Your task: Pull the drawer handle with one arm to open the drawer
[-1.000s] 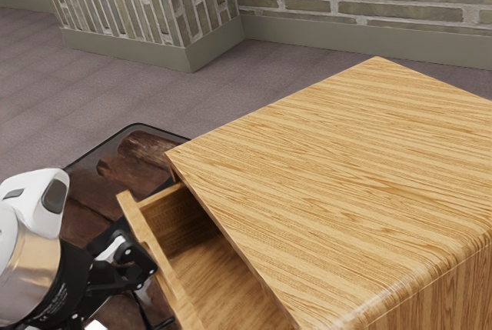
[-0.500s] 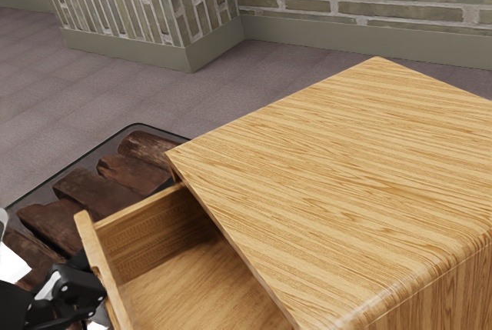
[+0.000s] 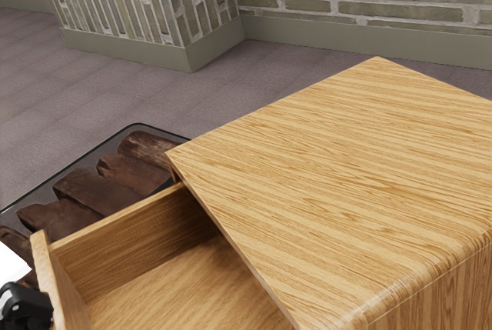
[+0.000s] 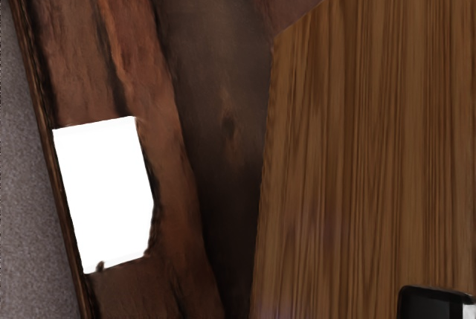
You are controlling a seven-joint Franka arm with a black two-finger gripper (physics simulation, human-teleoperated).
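Drawer [image 3: 154, 265] stands open, front just beside gripper [image 3: 19, 307]; grip unreadable. Wrist view adds white patch [image 4: 104, 192] on dark planks [image 4: 201, 96].

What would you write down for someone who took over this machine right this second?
End effector: at the exterior view's lower left edge, beside the drawer front; its grip cannot be read.
Drawer: pulled far out of the wooden cabinet, over the dark plank table.
Done: the drawer stands open.
Left: probably only backing the arm away.
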